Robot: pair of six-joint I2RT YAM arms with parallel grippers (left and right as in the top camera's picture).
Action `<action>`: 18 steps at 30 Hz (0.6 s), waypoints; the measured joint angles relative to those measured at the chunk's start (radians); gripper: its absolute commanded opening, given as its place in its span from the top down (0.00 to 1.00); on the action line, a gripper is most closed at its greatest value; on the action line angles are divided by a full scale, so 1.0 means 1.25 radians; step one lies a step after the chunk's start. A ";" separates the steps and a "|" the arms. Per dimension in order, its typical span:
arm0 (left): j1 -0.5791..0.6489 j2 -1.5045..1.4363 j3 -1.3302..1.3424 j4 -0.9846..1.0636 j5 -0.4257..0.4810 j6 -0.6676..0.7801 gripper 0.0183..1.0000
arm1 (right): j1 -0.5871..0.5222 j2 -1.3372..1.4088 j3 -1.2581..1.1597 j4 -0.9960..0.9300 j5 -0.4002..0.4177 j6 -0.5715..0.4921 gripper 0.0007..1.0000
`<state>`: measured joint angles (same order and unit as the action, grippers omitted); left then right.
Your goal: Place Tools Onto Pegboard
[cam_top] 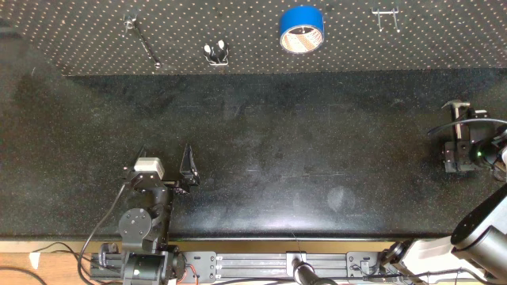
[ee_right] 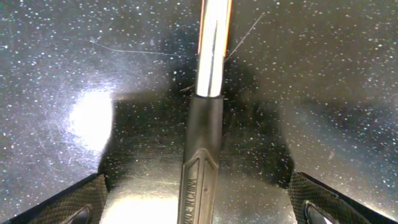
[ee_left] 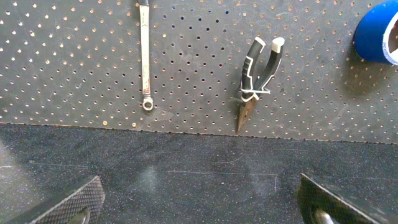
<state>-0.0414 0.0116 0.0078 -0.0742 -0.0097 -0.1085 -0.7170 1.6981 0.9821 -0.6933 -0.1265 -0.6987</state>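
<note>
lying flat on the desk [cam_top: 277,142], directly between the right jaws: hammer [ee_right: 205,124]. right jaws spread wide, one on either side of the handle, not yet closed on it. shaft: polished steel, round, smooth, likely slippery. grip: black moulded rubber, matt. judged the better place to take hold, close to where it meets the steel so the heavy head swings less. rigid, head-heavy, not fragile. head lies beyond the jaws, toward the pegboard [cam_top: 238,24]. left jaws: wide, empty, facing the board. hung ahead of them: wrench [ee_left: 145,50], slim metal; pliers [ee_left: 255,74], black-and-white handles; tape [cam_top: 301,29], blue roll.
</note>
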 measured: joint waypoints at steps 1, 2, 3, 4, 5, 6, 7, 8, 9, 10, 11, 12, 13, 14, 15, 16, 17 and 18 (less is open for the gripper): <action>0.000 0.000 0.000 0.000 0.000 0.000 0.01 | 0.000 0.003 0.002 -0.005 -0.004 -0.011 0.04; 0.000 0.000 0.000 0.000 0.000 0.000 0.01 | 0.000 0.005 0.004 -0.008 -0.007 -0.024 0.04; 0.000 0.000 0.000 0.000 0.000 0.000 0.01 | 0.000 0.005 0.004 -0.010 -0.009 -0.033 0.04; 0.000 0.000 0.000 0.000 0.000 0.000 0.01 | 0.000 0.005 0.004 -0.011 -0.009 -0.038 0.04; 0.000 0.000 0.000 0.000 0.000 0.000 0.01 | 0.000 0.005 0.004 -0.011 -0.009 -0.039 0.04; 0.000 0.000 0.000 0.000 0.000 0.000 0.01 | 0.000 0.005 0.004 -0.012 -0.009 -0.041 0.04; 0.000 0.000 0.000 0.000 0.000 0.000 0.01 | 0.000 0.005 0.004 -0.014 -0.009 -0.042 0.04; 0.000 0.000 0.000 0.000 0.000 0.000 0.01 | 0.000 0.006 0.005 -0.016 -0.009 -0.045 0.05; 0.000 0.000 0.000 0.000 0.000 0.000 0.01 | 0.000 0.006 0.005 -0.017 -0.009 -0.047 0.11; 0.000 0.000 0.000 0.000 0.000 0.000 0.01 | 0.000 0.007 0.006 -0.020 -0.009 -0.050 0.19; 0.000 0.000 0.000 0.000 0.000 0.000 0.01 | 0.000 0.009 0.008 -0.022 -0.009 -0.053 0.26; 0.000 0.000 0.000 0.000 0.000 0.000 0.01 | 0.000 0.012 0.010 -0.023 -0.009 -0.056 0.48; 0.000 0.000 0.000 0.000 0.000 0.000 0.01 | 0.000 0.015 0.014 -0.025 -0.008 -0.059 0.66; 0.000 0.000 0.000 0.000 0.000 0.000 0.01 | 0.000 0.016 0.015 -0.025 -0.008 -0.061 0.80; 0.000 0.000 0.000 0.000 0.000 0.000 0.01 | 0.000 0.018 0.017 -0.025 -0.008 -0.061 0.92; 0.000 0.000 0.000 0.000 0.000 0.000 0.01 | 0.000 0.020 0.019 -0.025 -0.008 -0.062 0.92; 0.000 0.000 0.000 0.000 0.000 0.000 0.01 | 0.000 0.020 0.020 -0.025 -0.006 -0.063 0.92; 0.000 0.000 0.000 0.000 0.000 0.000 0.01 | 0.000 0.020 0.020 -0.025 -0.005 -0.065 0.92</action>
<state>-0.0414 0.0116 0.0078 -0.0742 -0.0093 -0.1085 -0.7170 1.7226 1.0073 -0.7242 -0.1322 -0.7795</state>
